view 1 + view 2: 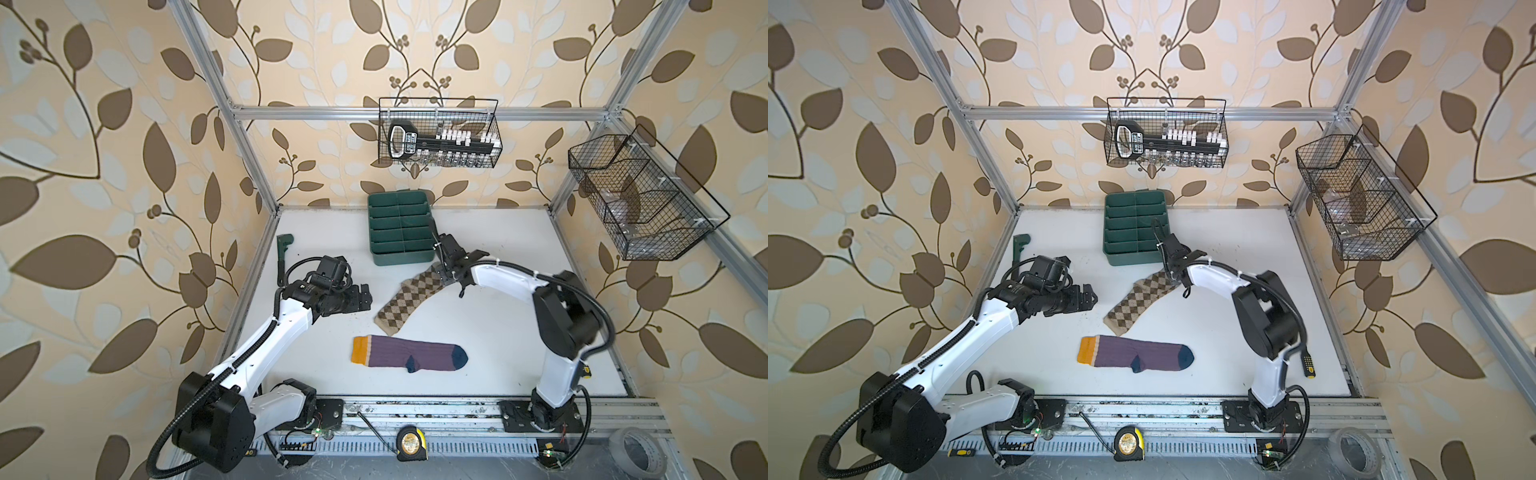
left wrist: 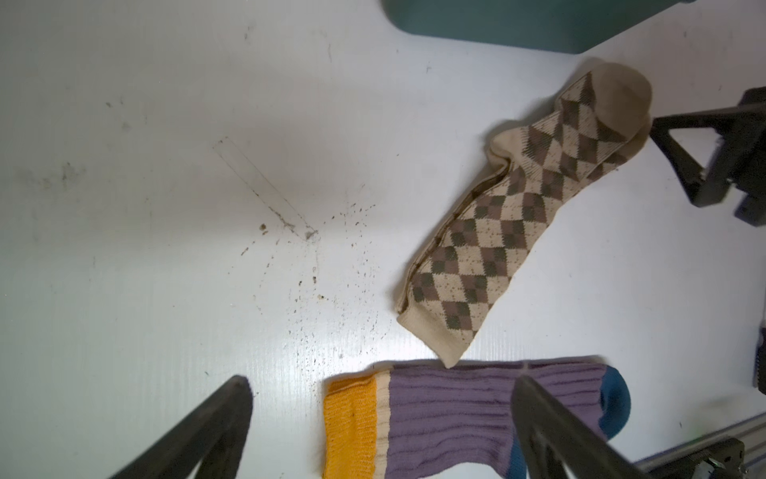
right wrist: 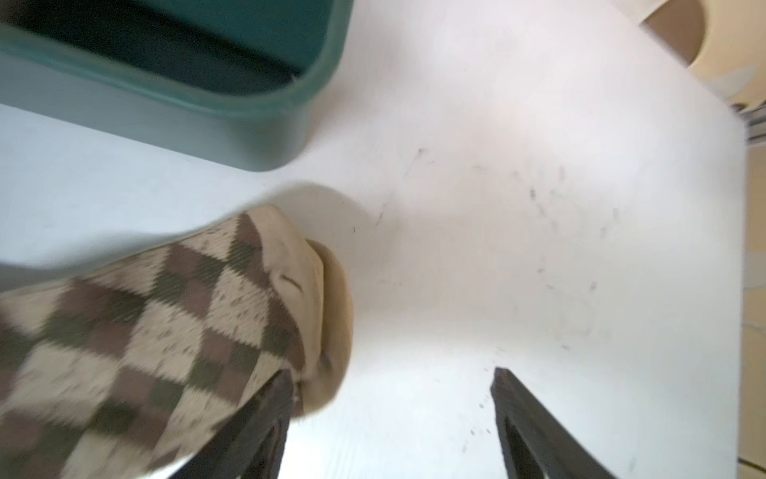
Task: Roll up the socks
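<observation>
Two socks lie flat on the white table. The beige argyle sock (image 1: 409, 297) (image 1: 1140, 299) (image 2: 518, 224) runs diagonally, its toe toward the green tray. The purple sock (image 1: 409, 353) (image 1: 1136, 353) (image 2: 456, 419), with a yellow cuff and navy toe, lies nearer the front edge. My right gripper (image 1: 446, 278) (image 1: 1173, 276) (image 3: 391, 373) stands open at the argyle sock's (image 3: 145, 340) toe. One finger hovers over the toe's edge, and bare table shows between the jaws. My left gripper (image 1: 365, 298) (image 1: 1091, 297) (image 2: 381, 383) hovers wide open, left of the argyle sock and above the purple sock's cuff end, holding nothing.
A green divided tray (image 1: 401, 259) (image 1: 1133, 258) (image 3: 166, 124) stands just behind the right gripper. A green tool (image 1: 284, 249) lies at the left edge. Wire baskets (image 1: 438, 133) (image 1: 640, 199) hang on the back and right walls. A tape measure (image 1: 411, 444) sits on the front rail.
</observation>
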You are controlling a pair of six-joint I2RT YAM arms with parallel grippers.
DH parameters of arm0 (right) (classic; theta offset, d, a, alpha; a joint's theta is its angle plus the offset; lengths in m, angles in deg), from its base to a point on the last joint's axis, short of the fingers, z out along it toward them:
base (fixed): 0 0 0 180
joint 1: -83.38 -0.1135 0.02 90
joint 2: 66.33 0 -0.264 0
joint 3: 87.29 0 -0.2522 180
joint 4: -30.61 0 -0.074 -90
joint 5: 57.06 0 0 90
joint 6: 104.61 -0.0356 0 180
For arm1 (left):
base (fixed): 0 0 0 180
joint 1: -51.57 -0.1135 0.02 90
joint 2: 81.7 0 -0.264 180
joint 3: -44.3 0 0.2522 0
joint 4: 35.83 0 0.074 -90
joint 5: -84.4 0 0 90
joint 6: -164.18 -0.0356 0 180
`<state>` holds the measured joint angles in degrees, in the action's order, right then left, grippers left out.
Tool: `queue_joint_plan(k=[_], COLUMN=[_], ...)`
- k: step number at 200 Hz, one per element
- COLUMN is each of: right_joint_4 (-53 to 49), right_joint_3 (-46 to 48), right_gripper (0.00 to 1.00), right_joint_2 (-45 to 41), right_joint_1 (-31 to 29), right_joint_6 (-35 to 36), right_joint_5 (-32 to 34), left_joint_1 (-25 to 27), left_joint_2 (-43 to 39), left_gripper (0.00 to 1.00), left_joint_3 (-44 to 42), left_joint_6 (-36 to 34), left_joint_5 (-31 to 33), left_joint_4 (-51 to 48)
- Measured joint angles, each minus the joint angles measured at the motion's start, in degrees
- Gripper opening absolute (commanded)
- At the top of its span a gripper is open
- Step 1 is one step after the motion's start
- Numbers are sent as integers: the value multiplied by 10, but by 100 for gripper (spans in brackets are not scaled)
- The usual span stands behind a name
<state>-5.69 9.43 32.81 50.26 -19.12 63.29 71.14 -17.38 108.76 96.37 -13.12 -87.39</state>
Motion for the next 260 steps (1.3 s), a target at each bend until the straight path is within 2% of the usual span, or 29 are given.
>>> queue_joint_plan(k=[29,51,81,109,152,221,260], right_joint_4=[96,123,128,152,196,210,212], right_joint_3=[106,139,139,140,123,71,66], right_gripper=[75,76,75,75,78,60,60], right_joint_2=[-189,-231,-168,-108,-14,81,110], right_joint_1=[-82,-159,-240,-268,-276,-259,-226], right_joint_6=[79,123,132,122,88,55,52], right_joint_5=[17,0,-50,-109,-175,-222,-246], left_joint_1=[0,0,0,0,0,7,9], left_joint_2=[-36,-66,-123,-193,-235,-250,-249], left_gripper=[99,99,99,99,99,99,99], left_joint_3=[22,25,25,27,27,14,11], left_joint_6=[-11,-10,-10,-11,-12,-31,-41], left_joint_5=[6,23,57,95,125,123,123], left_joint_4=[0,-4,-23,-47,-70,-70,-70])
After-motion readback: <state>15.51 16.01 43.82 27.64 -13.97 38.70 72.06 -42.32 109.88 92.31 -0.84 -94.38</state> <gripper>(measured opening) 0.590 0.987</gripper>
